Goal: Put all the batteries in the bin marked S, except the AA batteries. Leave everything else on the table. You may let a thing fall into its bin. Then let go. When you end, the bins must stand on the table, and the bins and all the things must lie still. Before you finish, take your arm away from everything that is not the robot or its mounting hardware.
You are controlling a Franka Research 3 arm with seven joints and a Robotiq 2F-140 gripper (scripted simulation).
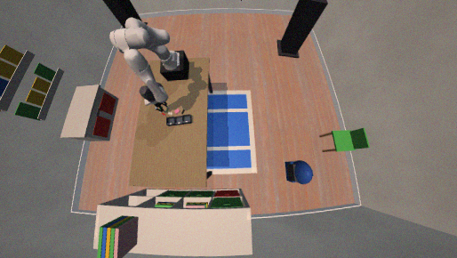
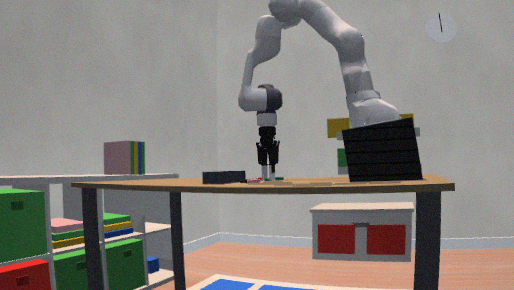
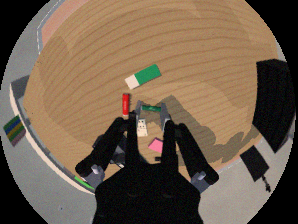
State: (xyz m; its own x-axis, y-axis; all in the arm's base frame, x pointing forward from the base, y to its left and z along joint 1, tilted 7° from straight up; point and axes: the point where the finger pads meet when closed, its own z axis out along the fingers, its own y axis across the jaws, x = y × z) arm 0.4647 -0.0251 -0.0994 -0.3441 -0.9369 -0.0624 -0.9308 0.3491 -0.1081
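My gripper points straight down with its fingertips at table height. It is shut on a small green battery, lengthwise, with a fingertip at each end. A red cylinder, apparently a battery, lies just outside the left finger in the wrist view. Three dark bins stand in a row on the table; their letters cannot be read, and the arm partly hides them in the wrist view. Whether the bins hold anything cannot be told.
A green and white block lies beyond the fingertips in the wrist view. A white piece with dark marks, a pink block and a small black thing lie nearer the gripper's body. The robot's black base stands at the table's end.
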